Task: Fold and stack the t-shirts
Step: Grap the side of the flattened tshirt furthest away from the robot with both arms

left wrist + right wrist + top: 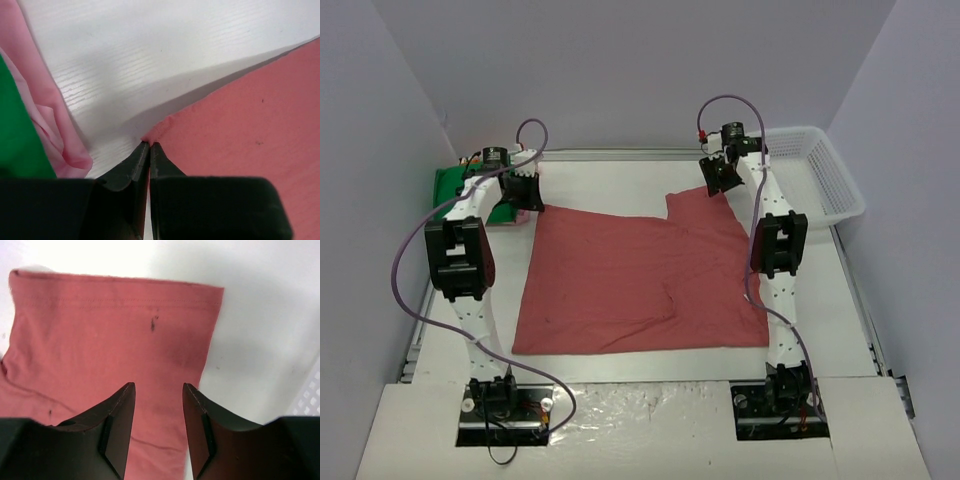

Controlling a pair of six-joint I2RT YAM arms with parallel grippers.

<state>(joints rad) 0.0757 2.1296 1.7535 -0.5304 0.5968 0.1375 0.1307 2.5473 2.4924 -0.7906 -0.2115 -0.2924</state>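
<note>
The large dusty-red t-shirt (640,280) lies spread flat in the middle of the table. My left gripper (528,198) is at its far left corner. In the left wrist view the left gripper (149,145) is shut on the tip of that corner of the red shirt (240,130), whose edge is lifted slightly off the table. My right gripper (720,180) hovers over the shirt's far right sleeve. In the right wrist view the right gripper (159,387) is open over the sleeve (115,330), nothing between its fingers. The bright green t-shirt (450,185) and the pale pink t-shirt (45,115) lie folded in a stack at the far left.
A white mesh basket (820,170) stands at the far right corner, and its edge (310,395) shows close to the right gripper. The green shirt (20,135) sits beside the left gripper. Grey walls enclose the table on three sides.
</note>
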